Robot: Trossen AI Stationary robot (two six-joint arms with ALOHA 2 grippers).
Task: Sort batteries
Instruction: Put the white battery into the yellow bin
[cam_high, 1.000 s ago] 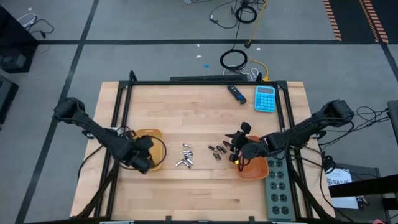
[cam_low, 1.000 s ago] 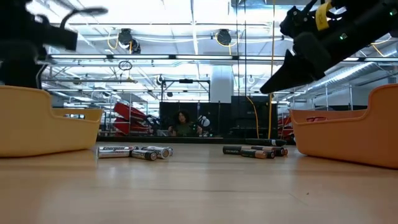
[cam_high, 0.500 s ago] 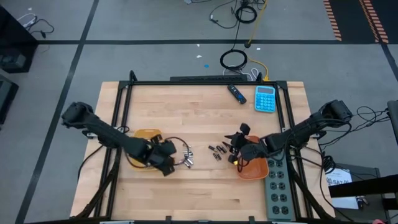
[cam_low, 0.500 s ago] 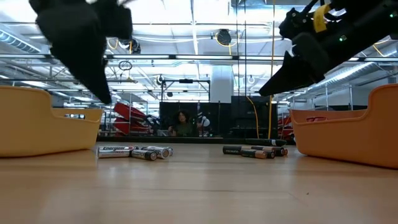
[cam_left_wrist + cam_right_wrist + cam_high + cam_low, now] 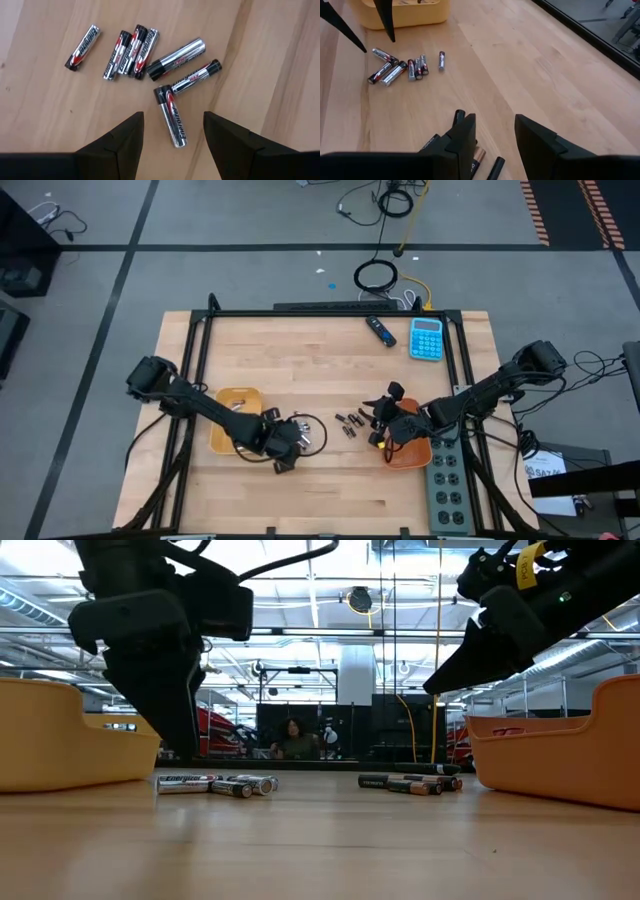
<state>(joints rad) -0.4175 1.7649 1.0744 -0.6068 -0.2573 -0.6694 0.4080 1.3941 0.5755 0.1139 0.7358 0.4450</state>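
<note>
The left gripper (image 5: 172,131) hangs with its fingers spread wide and nothing between them, just above a loose cluster of silver batteries (image 5: 176,56) lying on the wooden table (image 5: 300,360), beside the yellow tray (image 5: 225,425). The right gripper (image 5: 495,132) is part open and holds nothing, poised over the darker batteries (image 5: 348,423) near the orange tray (image 5: 410,455). A blue calculator (image 5: 427,338) lies well apart.
</note>
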